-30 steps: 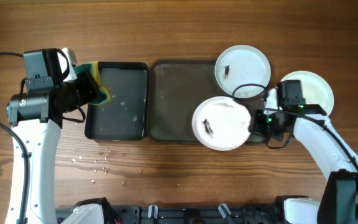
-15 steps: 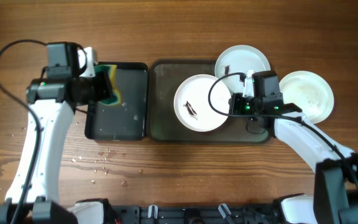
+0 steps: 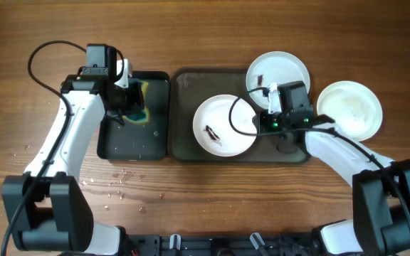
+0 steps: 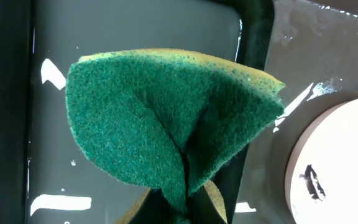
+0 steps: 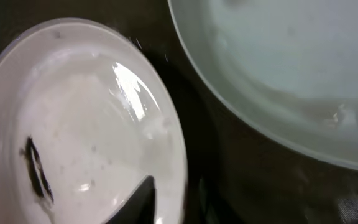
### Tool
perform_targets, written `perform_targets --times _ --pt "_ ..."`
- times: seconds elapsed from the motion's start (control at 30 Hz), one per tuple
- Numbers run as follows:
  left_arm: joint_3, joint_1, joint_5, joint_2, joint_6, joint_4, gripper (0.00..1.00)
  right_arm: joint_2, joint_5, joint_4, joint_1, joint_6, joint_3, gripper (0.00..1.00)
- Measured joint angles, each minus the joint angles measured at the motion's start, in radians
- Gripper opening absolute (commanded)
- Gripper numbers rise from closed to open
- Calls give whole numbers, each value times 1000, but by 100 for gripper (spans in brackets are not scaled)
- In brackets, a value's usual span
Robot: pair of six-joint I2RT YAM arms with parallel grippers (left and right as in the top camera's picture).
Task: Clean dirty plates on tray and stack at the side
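Right gripper (image 3: pixel 261 122) has dragged 1 dirty plate (image 3: pixel 223 121) to the middle of the tray (image 3: pixel 184 85), jaws opening at its rim, plate body stretching out ahead of them. Left gripper (image 3: pixel 128 107) has swung over, jaws pinching the folded sponge (image 4: pixel 166 118), and the plate now lies just beyond the sponge's edge. Setting the sponge down looks next.

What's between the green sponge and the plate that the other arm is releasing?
Overhead, only the black tray rim and bare big tray floor separate sponge and plate.
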State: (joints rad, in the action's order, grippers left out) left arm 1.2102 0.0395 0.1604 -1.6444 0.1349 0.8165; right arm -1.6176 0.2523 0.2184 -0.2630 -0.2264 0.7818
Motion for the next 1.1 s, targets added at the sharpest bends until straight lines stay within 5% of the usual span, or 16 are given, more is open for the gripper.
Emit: perform_targets --times 0.17,0.4,0.5,0.57,1.1 --pt "0 0 -45 -29 -3 -15 4 -2 -79 262 0 58 248 46" --pt "0 0 -59 -146 -3 -37 8 -2 -208 294 0 91 309 51" --pt "0 0 -59 -200 -7 -48 64 -2 -213 293 0 93 309 51" --pt "0 0 -60 -208 -7 -51 75 -2 -213 294 0 94 309 52" --pt "-7 0 -68 -194 -3 -107 65 -2 -220 283 0 93 309 52"
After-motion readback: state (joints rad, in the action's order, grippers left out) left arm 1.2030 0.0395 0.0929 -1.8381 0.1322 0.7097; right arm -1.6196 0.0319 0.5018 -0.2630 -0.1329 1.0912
